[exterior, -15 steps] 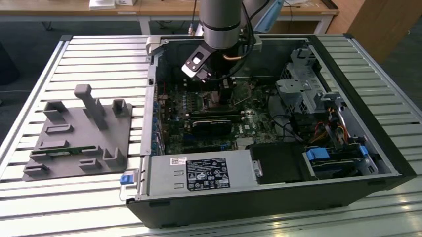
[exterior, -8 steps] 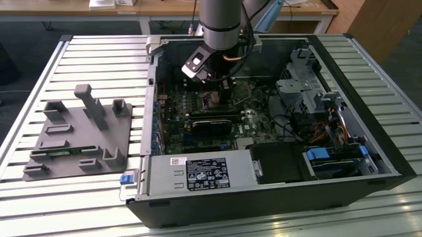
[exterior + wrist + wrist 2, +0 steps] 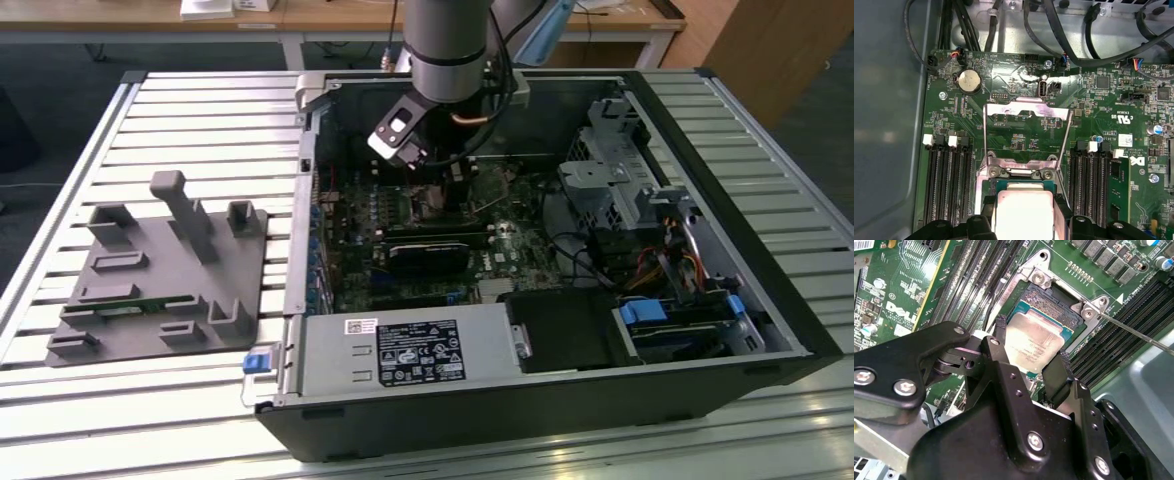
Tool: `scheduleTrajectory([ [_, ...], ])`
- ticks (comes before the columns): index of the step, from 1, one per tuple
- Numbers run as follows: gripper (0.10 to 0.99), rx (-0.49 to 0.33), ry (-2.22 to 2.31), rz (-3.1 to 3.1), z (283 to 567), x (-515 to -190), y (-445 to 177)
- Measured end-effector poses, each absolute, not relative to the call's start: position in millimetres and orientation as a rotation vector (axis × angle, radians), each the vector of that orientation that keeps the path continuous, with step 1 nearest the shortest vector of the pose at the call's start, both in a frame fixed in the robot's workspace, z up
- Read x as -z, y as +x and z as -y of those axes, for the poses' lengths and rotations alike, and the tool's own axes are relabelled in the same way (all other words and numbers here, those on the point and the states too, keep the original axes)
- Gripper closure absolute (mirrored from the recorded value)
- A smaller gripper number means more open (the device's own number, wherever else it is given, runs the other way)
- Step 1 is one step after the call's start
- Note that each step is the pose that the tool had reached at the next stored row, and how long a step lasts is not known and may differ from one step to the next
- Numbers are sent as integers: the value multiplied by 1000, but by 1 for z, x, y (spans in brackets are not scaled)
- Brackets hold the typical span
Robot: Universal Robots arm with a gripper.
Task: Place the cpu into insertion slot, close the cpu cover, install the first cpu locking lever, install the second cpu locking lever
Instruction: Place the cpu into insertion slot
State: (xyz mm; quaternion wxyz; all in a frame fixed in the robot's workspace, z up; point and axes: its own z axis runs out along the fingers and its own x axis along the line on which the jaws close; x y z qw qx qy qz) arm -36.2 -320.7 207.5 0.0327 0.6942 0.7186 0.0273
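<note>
In both wrist views the pale tan-silver cpu sits between my two black fingers, which press on its opposite edges. It lies at the insertion slot, a dark socket with a silvery rim, and I cannot tell whether it is fully seated. The cpu cover stands swung open beyond the socket, with the board showing through its cut-out. A thin locking lever rod sticks out sideways from the socket's corner. In the exterior view my gripper reaches down into the open computer case.
Memory slots flank the socket on both sides. Black cables run along the board's far edge. The case wall, drive cage and power supply ring the board. A grey fixture lies on the slatted table outside.
</note>
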Motion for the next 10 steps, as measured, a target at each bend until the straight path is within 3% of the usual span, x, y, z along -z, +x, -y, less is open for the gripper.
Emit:
scheduleTrajectory([
  [10,545,-84,2137,-2212,321,-205,-36],
])
